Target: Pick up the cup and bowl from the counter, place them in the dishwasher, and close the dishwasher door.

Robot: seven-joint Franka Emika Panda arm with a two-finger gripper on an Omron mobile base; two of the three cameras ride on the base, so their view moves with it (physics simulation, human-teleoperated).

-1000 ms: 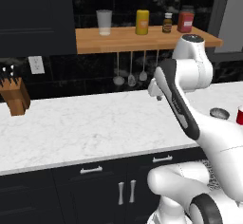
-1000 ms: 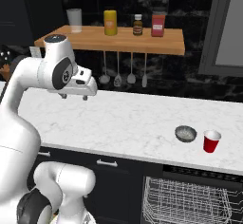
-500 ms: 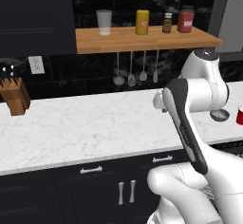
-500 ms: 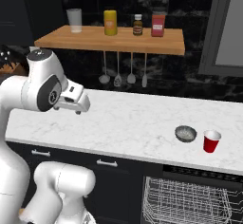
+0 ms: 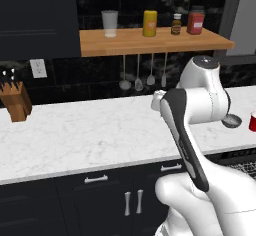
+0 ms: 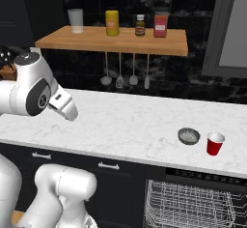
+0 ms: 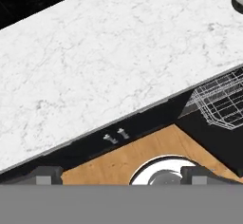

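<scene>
Looking from the left base, one cup (image 5: 252, 121) and one bowl (image 5: 231, 121) sat together on the counter (image 5: 85, 135). The right base view showed four shelf containers and four hanging utensils. In the hand view, the gripper (image 7: 121, 174) fingers stood spread, empty, with the dishwasher (image 7: 223, 99) rack off to the right.

The counter (image 6: 130, 121) was left bare across its wide middle — passage was blocked only at three o'clock by the bowl (image 6: 188, 135) and cup (image 6: 214, 143), set just beside each other.
</scene>
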